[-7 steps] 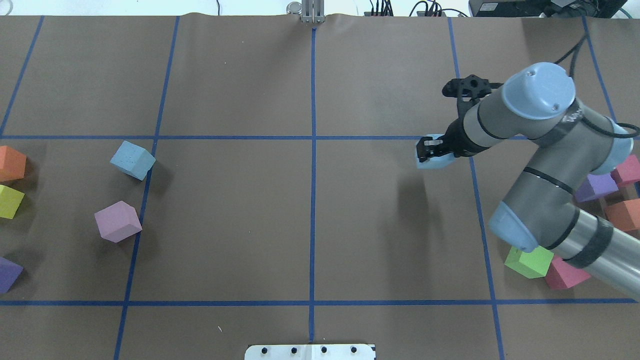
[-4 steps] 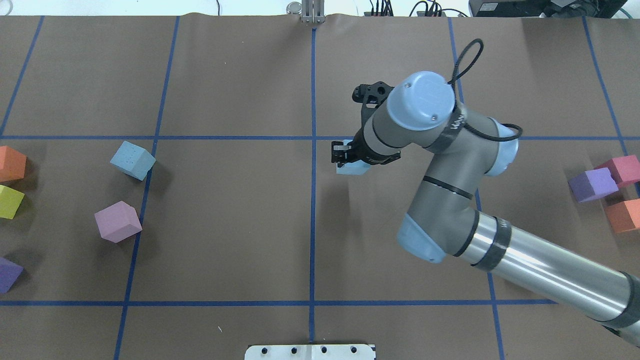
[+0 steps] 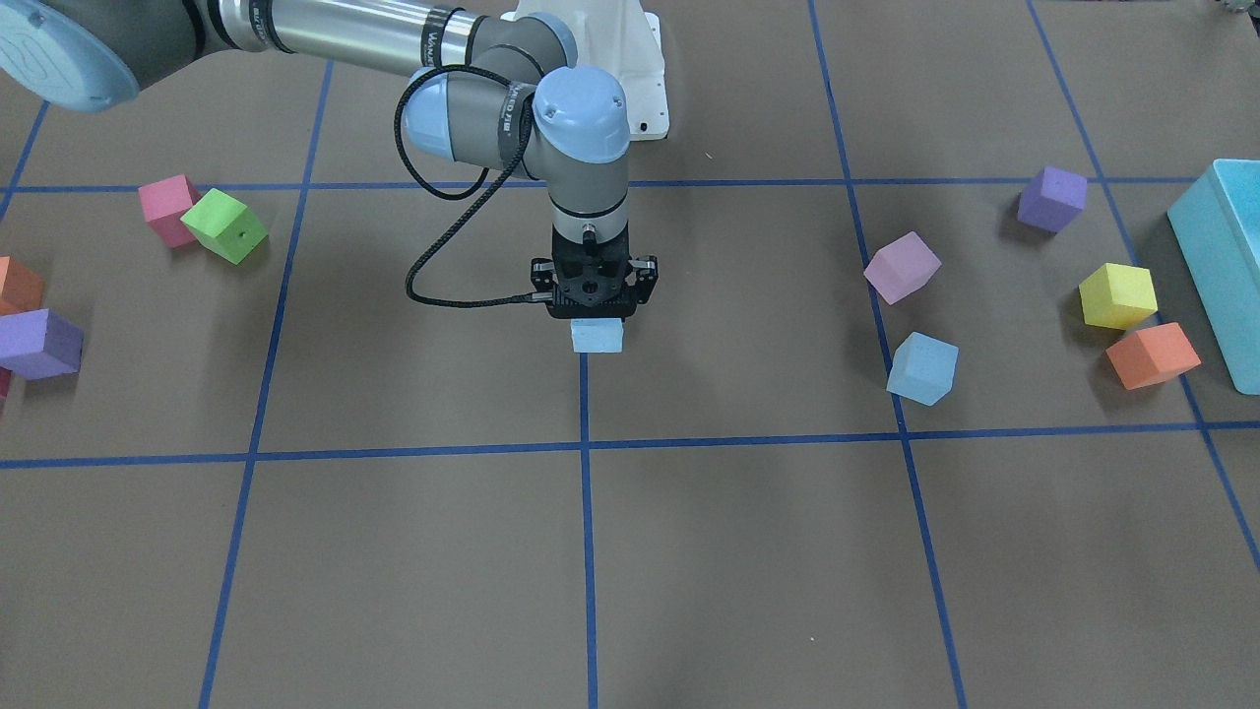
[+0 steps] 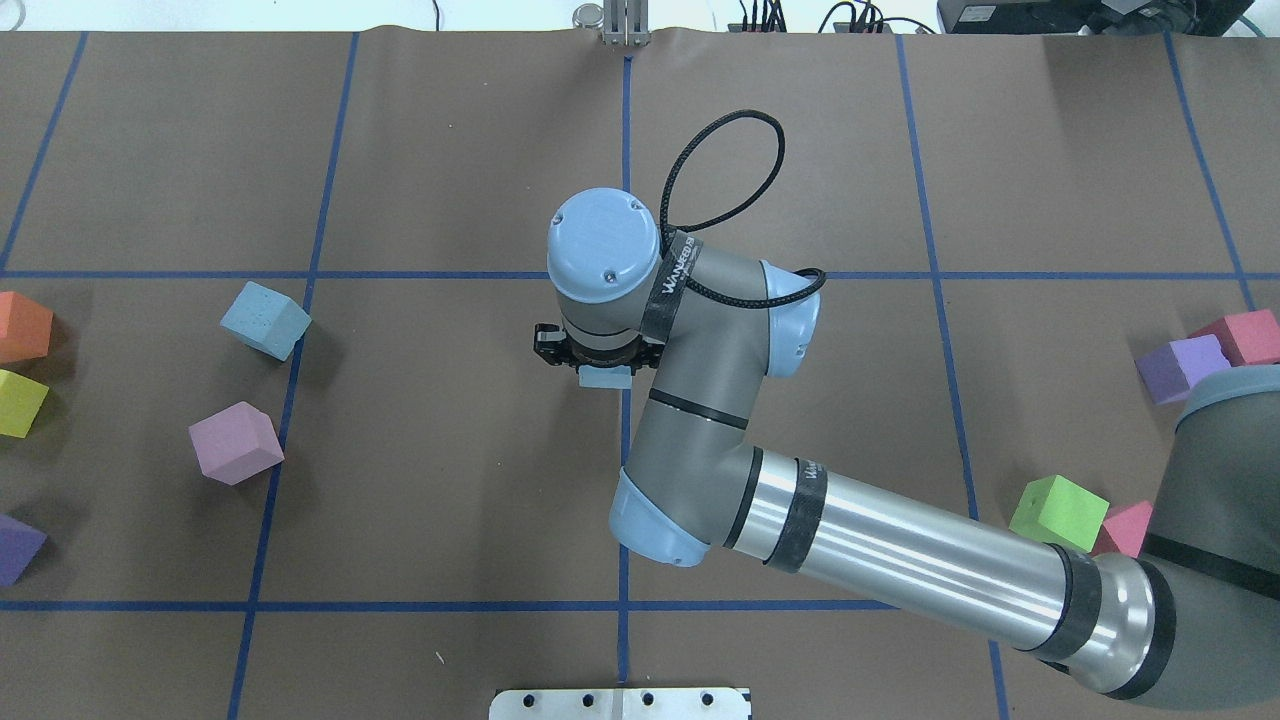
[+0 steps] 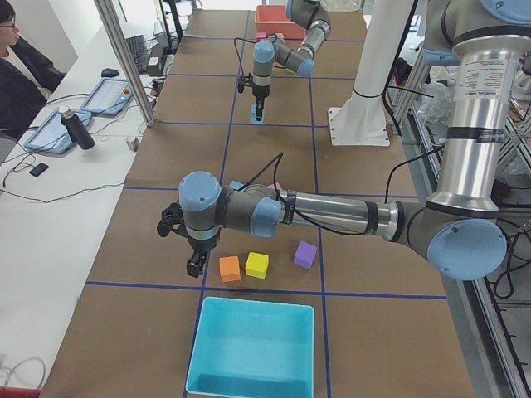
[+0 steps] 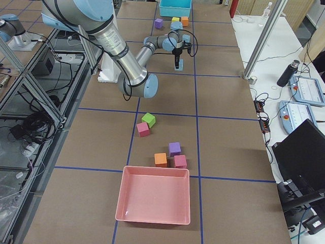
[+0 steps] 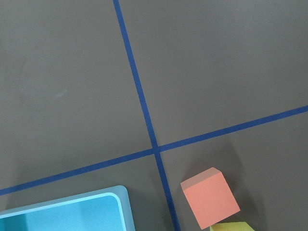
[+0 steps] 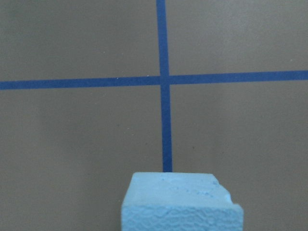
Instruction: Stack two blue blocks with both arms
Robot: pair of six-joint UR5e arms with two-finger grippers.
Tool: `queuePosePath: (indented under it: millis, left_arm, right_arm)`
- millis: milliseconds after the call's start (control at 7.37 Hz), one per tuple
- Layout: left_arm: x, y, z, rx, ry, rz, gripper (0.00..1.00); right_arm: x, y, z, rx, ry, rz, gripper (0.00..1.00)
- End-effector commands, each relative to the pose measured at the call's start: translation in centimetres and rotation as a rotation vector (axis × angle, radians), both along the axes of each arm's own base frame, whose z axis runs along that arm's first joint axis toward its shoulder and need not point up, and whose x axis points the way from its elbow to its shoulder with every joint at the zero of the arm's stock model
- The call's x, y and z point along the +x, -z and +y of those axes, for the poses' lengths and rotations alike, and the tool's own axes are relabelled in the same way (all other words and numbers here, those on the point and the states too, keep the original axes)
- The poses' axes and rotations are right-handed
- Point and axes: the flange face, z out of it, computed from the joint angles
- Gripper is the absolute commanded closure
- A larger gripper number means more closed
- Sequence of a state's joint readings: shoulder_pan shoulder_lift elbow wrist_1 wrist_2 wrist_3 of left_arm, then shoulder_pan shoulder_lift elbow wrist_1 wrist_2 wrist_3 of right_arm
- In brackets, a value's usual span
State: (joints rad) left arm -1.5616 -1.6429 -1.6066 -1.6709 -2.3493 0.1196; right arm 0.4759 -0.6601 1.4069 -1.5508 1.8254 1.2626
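Over the brown table, right claw grips one blue block.

The right gripper hung over the middle of the worktop, on its centre line, with the carried block held in it. The loose block sat about halfway toward the left end, with a cube near it on the side of the robot's edge. The box lay at the left end and the tray at the right end.

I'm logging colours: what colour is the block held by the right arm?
Pale sky blue. The block shows best in the right wrist view.
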Motion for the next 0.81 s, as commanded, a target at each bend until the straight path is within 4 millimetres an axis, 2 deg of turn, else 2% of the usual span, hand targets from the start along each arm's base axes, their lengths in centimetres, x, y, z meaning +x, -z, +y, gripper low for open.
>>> queuePosePath:
  millis: [0,407,679]
  left_arm:
    - [0.0,-0.2,0.0,-0.002,0.0,0.001,0.02]
    - [0.0,-0.2,0.0,-0.002,0.0,0.001,0.02]
    - [0.0,-0.2,0.0,-0.002,0.0,0.001,0.02]
  right_arm:
    - [-1.2,-0.6,0.9,-0.005,0.01,0.02,0.73]
    - [-1.2,-2.2,0.8,-0.001,0.024,0.039,0.7]
    - [-1.1,-2.7,0.8,0.002,0.027,0.046,0.54]
